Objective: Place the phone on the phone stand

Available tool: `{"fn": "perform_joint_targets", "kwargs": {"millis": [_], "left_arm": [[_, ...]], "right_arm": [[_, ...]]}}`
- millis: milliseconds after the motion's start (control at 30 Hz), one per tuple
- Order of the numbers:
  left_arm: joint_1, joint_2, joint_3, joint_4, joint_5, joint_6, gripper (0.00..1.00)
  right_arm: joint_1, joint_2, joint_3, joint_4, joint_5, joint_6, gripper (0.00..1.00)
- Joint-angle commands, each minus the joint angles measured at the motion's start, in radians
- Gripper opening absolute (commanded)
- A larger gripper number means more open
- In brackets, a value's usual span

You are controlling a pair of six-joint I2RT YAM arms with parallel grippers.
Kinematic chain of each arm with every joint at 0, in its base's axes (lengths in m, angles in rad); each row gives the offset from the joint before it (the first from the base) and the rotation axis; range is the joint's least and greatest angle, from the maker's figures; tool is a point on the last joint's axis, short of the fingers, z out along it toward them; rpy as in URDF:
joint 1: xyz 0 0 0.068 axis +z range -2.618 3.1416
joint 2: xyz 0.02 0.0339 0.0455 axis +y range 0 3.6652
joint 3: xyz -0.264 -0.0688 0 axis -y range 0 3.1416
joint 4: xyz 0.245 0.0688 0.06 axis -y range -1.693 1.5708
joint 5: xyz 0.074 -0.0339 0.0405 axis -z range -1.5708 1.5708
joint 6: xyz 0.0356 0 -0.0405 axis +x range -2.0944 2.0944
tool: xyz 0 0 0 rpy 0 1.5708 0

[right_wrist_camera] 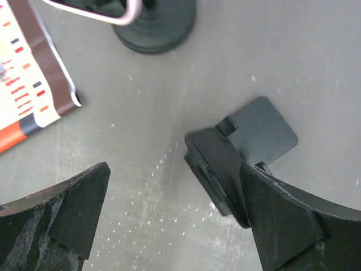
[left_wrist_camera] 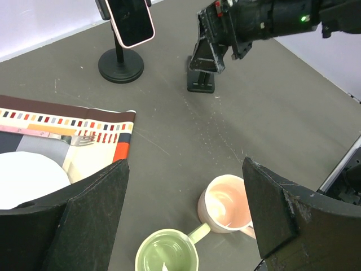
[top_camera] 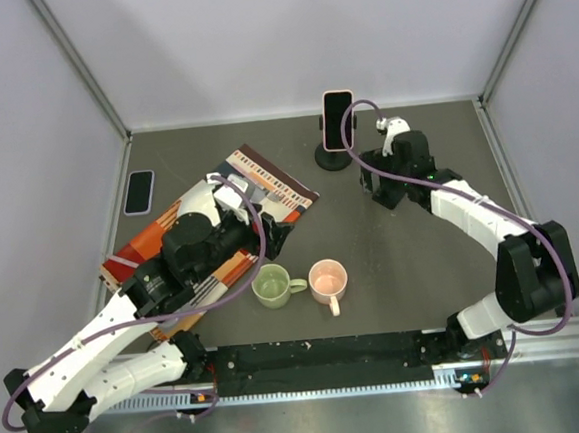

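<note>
So the phone is sitting in the phone stand at the far side of the tabletop. It's a slim rounded rectangle in a pink case, held portrait with its long axis straight up and down and the dark glass facing the near edge. The stand is matte black, with a round disc base, a thin post and a clip at the top.

A second phone lies flat by the left wall, screen up, long axis running near to far.

The right claw hangs just right of the stand with its fingers spread wide and nothing in them. A small black hinged plastic piece sits on the tabletop under it. The left claw is wide open too, gripping nothing, over the edge of a placemat with a strip of coloured squares.

A green mug and a pink mug, both shiny, sit just beside each other near the front. The tabletop is dark grey and matte, with lots of scuffs and white specks.
</note>
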Motion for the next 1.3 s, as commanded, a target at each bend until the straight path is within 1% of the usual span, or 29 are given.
{"fn": "perform_joint_targets", "kwargs": {"millis": [0,33,67,100,133,200,267,300,367,400,467,500,567,600,733,800,867,1033,1133,1200,1267], "left_arm": [[-0.003,0.020,0.001,0.065,0.025,-0.009,0.86],[-0.003,0.020,0.006,0.063,0.032,-0.003,0.86],[-0.003,0.020,0.009,0.059,0.032,-0.002,0.86],[-0.003,0.019,0.011,0.056,0.031,0.000,0.86],[-0.003,0.011,0.009,0.056,0.029,0.003,0.86],[-0.003,0.003,0.006,0.047,0.029,0.006,0.86],[-0.002,0.002,-0.005,0.047,0.029,0.006,0.87],[-0.003,0.000,-0.008,0.048,0.034,0.006,0.87],[-0.003,0.000,-0.015,0.056,0.039,0.006,0.87],[-0.003,0.003,-0.015,0.056,0.039,0.006,0.87],[-0.003,0.000,-0.014,0.059,0.040,0.009,0.86],[-0.003,-0.006,-0.014,0.060,0.036,0.011,0.86],[-0.002,-0.015,-0.015,0.057,0.031,0.015,0.86],[-0.002,-0.024,-0.017,0.054,0.023,0.017,0.86],[-0.003,-0.052,-0.029,0.031,0.008,0.020,0.86],[-0.003,-0.060,-0.031,0.024,0.003,0.022,0.87],[-0.003,-0.060,-0.031,0.020,0.002,0.023,0.87],[-0.002,-0.053,-0.023,0.022,0.006,0.025,0.87],[-0.003,-0.053,-0.022,0.023,0.003,0.029,0.87],[-0.002,-0.060,-0.022,0.023,0.000,0.028,0.87],[-0.003,-0.061,-0.020,0.022,0.005,0.026,0.87]], "right_arm": [[-0.067,-0.038,0.020,0.081,-0.226,-0.174,0.97],[-0.089,-0.034,0.033,0.040,-0.224,-0.144,0.97],[-0.131,-0.041,0.032,0.044,-0.250,-0.106,0.97],[-0.146,-0.052,0.017,0.054,-0.273,-0.046,0.97],[-0.153,-0.069,-0.003,0.074,-0.305,-0.028,0.97],[-0.156,-0.112,-0.055,0.108,-0.303,0.015,0.97],[-0.156,-0.118,-0.060,0.079,-0.217,0.119,0.95],[-0.156,-0.109,-0.051,0.049,-0.163,0.226,0.93],[-0.137,-0.100,-0.034,0.007,-0.140,0.293,0.93],[-0.085,-0.097,-0.029,-0.016,-0.024,0.342,0.93],[-0.034,-0.098,-0.032,-0.030,0.062,0.356,0.94],[-0.005,-0.095,-0.034,-0.048,0.154,0.377,0.95],[-0.003,-0.089,-0.039,-0.059,0.179,0.408,0.95],[-0.006,-0.089,-0.040,-0.060,0.184,0.414,0.97],[-0.006,-0.071,-0.057,0.002,0.144,0.336,0.97],[-0.005,-0.060,-0.048,0.007,0.079,0.335,0.96],[0.003,-0.045,-0.039,0.012,0.049,0.362,0.94],[0.008,-0.037,-0.040,0.044,0.078,0.382,0.94],[0.006,-0.031,-0.035,0.056,0.151,0.353,0.95],[-0.011,-0.015,-0.042,0.126,0.170,0.312,0.95],[-0.040,0.006,-0.048,0.212,0.141,0.280,0.95]]}}
